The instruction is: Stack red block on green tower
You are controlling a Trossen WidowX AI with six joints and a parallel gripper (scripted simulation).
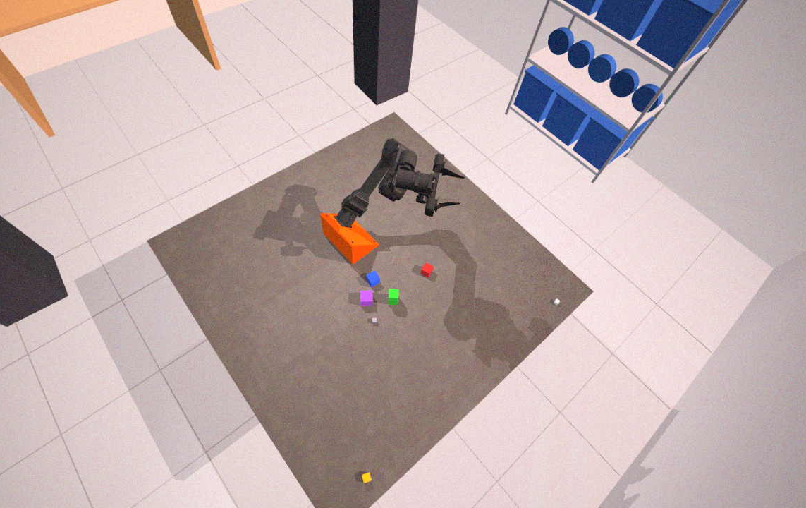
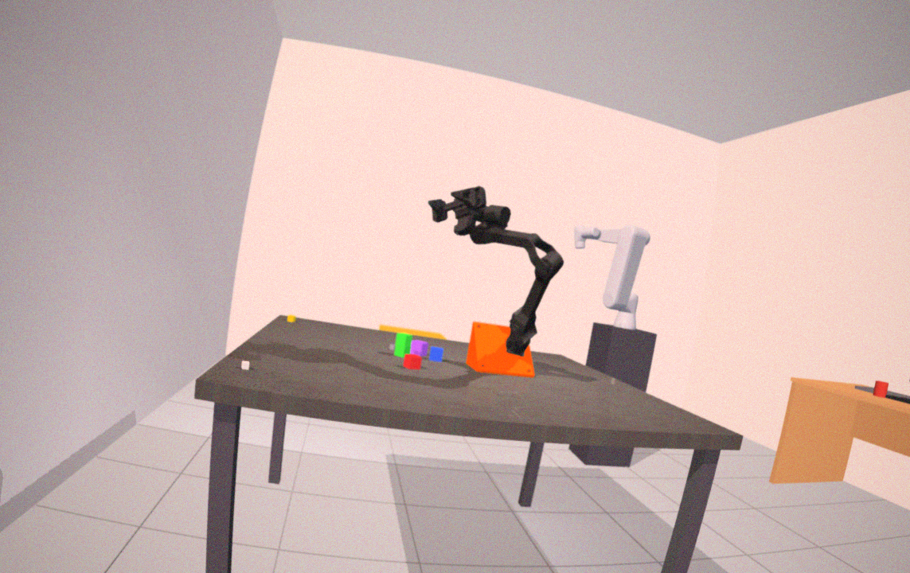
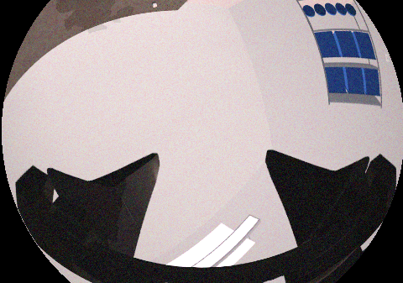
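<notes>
The red block (image 1: 426,269) (image 2: 412,361) lies on the dark table top by itself. The green tower (image 1: 393,296) (image 2: 403,344) stands upright, taller than the blocks around it, and nothing rests on top of it. My gripper (image 1: 461,190) (image 3: 214,158) is open and empty, raised high above the table and facing sideways, well away from both. In the exterior view it shows high above the table, but its fingers are hard to make out there. The wrist view shows neither the red block nor the green tower.
A purple block (image 1: 366,297) (image 2: 419,348) stands close beside the green tower, and a blue block (image 1: 372,278) (image 2: 436,354) lies near both. A small grey cube (image 1: 374,320), a white cube (image 1: 556,302) (image 2: 244,364) (image 3: 154,5) and a yellow block (image 1: 366,478) (image 2: 291,318) lie farther out. The orange base (image 1: 352,245) (image 2: 490,356) carries the arm.
</notes>
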